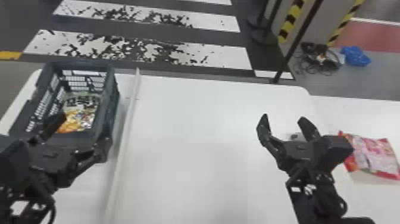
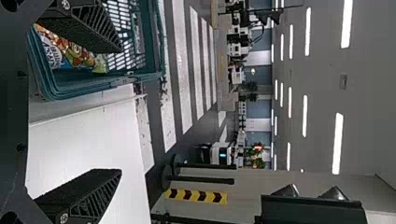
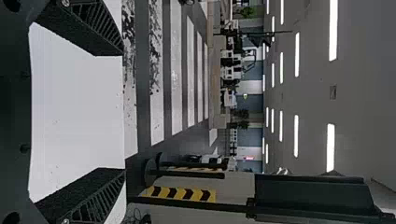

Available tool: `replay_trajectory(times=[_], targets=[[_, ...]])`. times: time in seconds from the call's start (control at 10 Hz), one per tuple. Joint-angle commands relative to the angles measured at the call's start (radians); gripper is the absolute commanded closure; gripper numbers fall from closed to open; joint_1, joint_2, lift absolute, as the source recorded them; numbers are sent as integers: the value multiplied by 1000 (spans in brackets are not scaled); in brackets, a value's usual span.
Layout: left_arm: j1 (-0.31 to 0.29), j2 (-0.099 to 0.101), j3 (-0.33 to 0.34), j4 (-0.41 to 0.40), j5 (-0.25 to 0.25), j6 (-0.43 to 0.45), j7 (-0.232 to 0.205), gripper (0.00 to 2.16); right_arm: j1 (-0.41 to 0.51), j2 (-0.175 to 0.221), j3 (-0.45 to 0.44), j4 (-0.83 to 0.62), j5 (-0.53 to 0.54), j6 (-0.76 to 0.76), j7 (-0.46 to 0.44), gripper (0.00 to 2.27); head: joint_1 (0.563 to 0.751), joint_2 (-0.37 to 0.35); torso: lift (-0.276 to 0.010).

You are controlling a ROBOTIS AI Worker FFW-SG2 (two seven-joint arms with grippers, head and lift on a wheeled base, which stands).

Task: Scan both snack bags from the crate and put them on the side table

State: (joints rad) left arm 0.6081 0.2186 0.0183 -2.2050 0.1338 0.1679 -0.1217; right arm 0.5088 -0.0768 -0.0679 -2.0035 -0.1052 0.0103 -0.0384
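Red bag point(image 1: 376, 156) on side table point(image 1: 366, 116)

Ceiling strip lights point(image 2: 337, 143) shine bright white, with soft glare on the table point(image 1: 238, 104).

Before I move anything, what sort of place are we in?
Probably a large indoor test or demonstration hall: rows of ceiling lights, worn crosswalk stripes on the floor, and a yellow-and-black striped guard by the wall.
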Motion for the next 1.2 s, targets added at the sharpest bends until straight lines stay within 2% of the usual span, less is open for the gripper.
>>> replay_trajectory(times=[0.0, 0.1, 0.3, 0.5, 0.6, 0.7, 0.8, 0.9, 1.0, 1.1], targets=[[-4, -1, 5, -2, 1, 3, 8, 80, 2, 0, 40, 42, 9, -54, -15, 33, 695, -93, -87], [-5, 1, 20, -10, 12, 9, 14, 80, 8, 0, 42, 49, 7, -60, -15, 33, 695, -72, -87], [-45, 13, 72, -42, 27, 104, 7, 80, 19, -6, 39, 48, 6, -60, -15, 33, 695, -49, -87], [-136, 42, 114, -51, 29, 261, -13, 80, 28, -8, 33, 48, -1, -60, -15, 33, 695, -18, -87], [-168, 54, 150, -45, 29, 307, -26, 80, 30, -9, 23, 48, -5, -60, -15, 33, 695, -4, -87], [-223, 64, 166, -19, 27, 350, -46, 80, 33, -9, 20, 46, -5, -57, -15, 33, 695, 10, -87], [-281, 94, 166, 24, 26, 399, -62, 76, 36, -9, 20, 43, -5, -54, -14, 33, 695, 20, -87], [-341, 117, 175, 85, 23, 417, -104, 76, 40, -9, 20, 37, -5, -42, -14, 33, 695, 36, -87], [-398, 122, 170, 149, 23, 433, -131, 76, 42, -9, 17, 34, -5, -32, -14, 33, 695, 49, -87], [-455, 148, 164, 209, 15, 457, -164, 76, 48, -8, 13, 25, -5, -23, -14, 33, 695, 61, -87]])
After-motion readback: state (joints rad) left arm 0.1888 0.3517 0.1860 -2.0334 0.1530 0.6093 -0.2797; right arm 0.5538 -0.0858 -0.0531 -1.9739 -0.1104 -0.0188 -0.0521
